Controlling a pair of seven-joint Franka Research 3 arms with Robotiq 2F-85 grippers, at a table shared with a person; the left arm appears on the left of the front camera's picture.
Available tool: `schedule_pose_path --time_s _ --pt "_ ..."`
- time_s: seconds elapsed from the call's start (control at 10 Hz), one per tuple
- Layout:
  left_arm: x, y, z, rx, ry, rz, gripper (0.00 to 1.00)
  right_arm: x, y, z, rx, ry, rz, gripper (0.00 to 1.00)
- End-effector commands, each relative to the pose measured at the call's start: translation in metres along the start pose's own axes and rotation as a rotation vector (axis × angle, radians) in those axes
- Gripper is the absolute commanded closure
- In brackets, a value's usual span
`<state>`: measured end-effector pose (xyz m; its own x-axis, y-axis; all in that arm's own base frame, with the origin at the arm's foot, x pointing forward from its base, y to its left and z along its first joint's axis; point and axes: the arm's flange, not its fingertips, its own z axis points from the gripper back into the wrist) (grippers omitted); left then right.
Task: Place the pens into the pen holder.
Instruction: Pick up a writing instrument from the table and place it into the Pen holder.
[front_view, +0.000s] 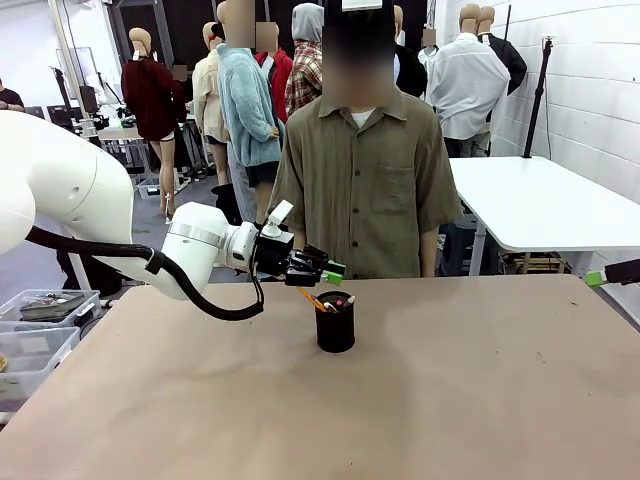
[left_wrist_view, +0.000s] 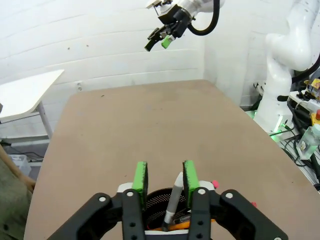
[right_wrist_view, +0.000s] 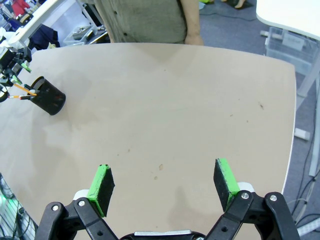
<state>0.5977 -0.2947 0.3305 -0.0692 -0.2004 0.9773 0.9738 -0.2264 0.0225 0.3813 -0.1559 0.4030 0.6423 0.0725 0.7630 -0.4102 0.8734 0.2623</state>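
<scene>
Tan tabletop (front_view: 480, 400), one person in an olive shirt (front_view: 365, 190) standing at the far edge. Black mesh pen holder (front_view: 335, 322) upright near the table's middle — several pens stand inside, among them: orange-yellow pencil (front_view: 312, 298) leaning left, black marker with red ends (front_view: 338, 300), silvery-white pen (left_wrist_view: 174, 199). Left gripper (front_view: 333, 271) hangs just above the holder's rim. In the left wrist view the green pads (left_wrist_view: 140, 180) stand parted over the cup's mouth; the silvery-white pen rises close against one pad, but whether it is gripped or let go I cannot tell. Right gripper (right_wrist_view: 165, 185) sits well off over bare table, jaws spread wide, holding nothing.
</scene>
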Motion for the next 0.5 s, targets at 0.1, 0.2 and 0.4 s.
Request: schedule_pose_path --time_s 0.1,0.2,0.4 --pt "0.018 -0.011 0.012 0.060 0.057 0.075 0.00 -0.002 0.000 -0.001 -0.006 0.015 0.008 0.00" --pt "0.027 -0.016 0.020 0.142 0.116 0.111 0.00 -0.002 0.000 -0.001 -0.006 0.015 0.008 0.00" --pt "0.066 -0.041 0.056 0.437 0.214 0.249 0.00 -0.002 0.000 -0.001 -0.006 0.015 0.008 0.00"
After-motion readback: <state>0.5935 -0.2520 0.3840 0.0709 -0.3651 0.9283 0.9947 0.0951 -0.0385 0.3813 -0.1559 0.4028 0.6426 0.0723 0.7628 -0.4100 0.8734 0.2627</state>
